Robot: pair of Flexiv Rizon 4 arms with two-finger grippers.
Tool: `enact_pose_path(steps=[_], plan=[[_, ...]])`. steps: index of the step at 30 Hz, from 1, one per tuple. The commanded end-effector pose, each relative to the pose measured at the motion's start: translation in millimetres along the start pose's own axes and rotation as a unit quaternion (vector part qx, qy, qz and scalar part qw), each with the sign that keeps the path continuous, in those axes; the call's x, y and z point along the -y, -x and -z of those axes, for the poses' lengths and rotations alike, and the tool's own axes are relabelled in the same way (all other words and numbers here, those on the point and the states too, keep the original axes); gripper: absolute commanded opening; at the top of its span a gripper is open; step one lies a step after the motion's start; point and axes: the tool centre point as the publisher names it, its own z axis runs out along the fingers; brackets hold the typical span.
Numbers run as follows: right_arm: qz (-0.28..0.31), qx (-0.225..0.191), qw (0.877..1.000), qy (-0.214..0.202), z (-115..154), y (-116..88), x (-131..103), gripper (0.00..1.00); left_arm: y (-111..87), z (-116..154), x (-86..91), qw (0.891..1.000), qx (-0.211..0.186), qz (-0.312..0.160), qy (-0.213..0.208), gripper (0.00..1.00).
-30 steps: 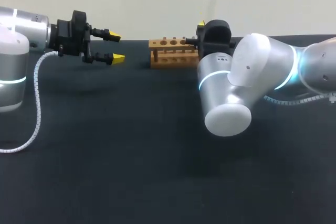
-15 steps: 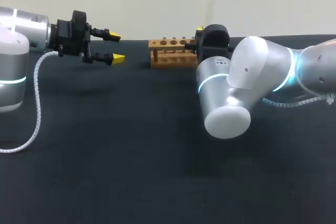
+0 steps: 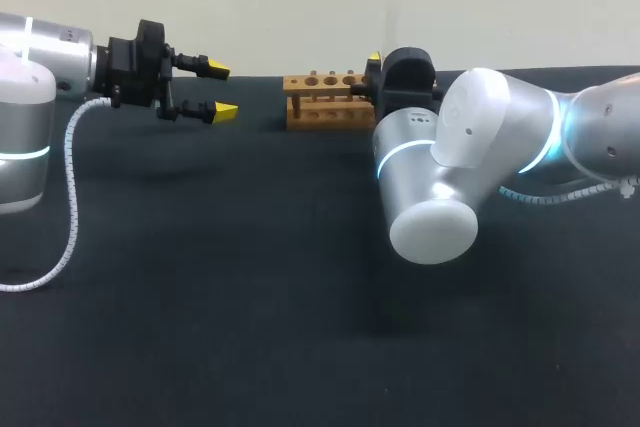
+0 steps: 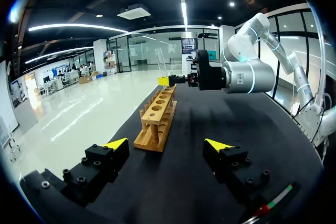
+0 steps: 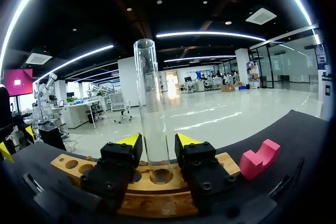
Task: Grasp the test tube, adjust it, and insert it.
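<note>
The left gripper (image 4: pixel 167 145) is seen with its two yellow-tipped fingers (image 4: pixel 115 144) set wide apart, nothing being held between them. On the black table (image 4: pixel 252 124), a wooden rack (image 4: pixel 157 119) is found ahead of the gripper at about eleven o'clock, laid lengthwise away from it, with a row of round holes shown along its top. Over the rack's far end, at twelve o'clock, the right gripper (image 4: pixel 167 81) is held level, and the silver right arm (image 4: pixel 241 74) is seen behind it at one o'clock.
</note>
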Motion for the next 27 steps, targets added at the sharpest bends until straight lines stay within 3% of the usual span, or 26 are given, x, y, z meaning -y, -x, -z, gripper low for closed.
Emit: enact_pose_path(steps=[1, 7, 8, 10, 22, 27], plan=[[-0.001, 0.001, 0.999, 0.036, 0.1, 0.0, 2.8, 0.42, -0.7, -0.4, 0.8, 1.000, 0.001, -0.001, 0.002, 1.00], [0.000, 0.006, 0.999, 0.031, 1.1, 1.7, 3.3, 0.44, -0.7, -0.4, 0.8, 1.000, 0.001, -0.001, 0.002, 1.00], [0.000, 0.008, 1.000, 0.030, 1.2, 2.5, 3.7, 0.35, -0.7, -0.4, 0.8, 1.000, 0.001, -0.001, 0.002, 1.00], [0.000, 0.012, 1.000, 0.027, 1.5, 4.4, 4.6, 0.00, -0.7, -0.4, 0.8, 1.000, 0.001, -0.001, 0.002, 1.00], [0.004, 0.019, 1.000, 0.020, 7.2, 9.0, 4.8, 0.00, -0.7, -0.4, 0.8, 1.000, 0.001, -0.001, 0.002, 1.00], [0.006, 0.019, 1.000, 0.018, 8.8, 10.0, 4.9, 0.30, -0.7, -0.4, 0.8, 1.000, 0.001, -0.001, 0.002, 1.00]])
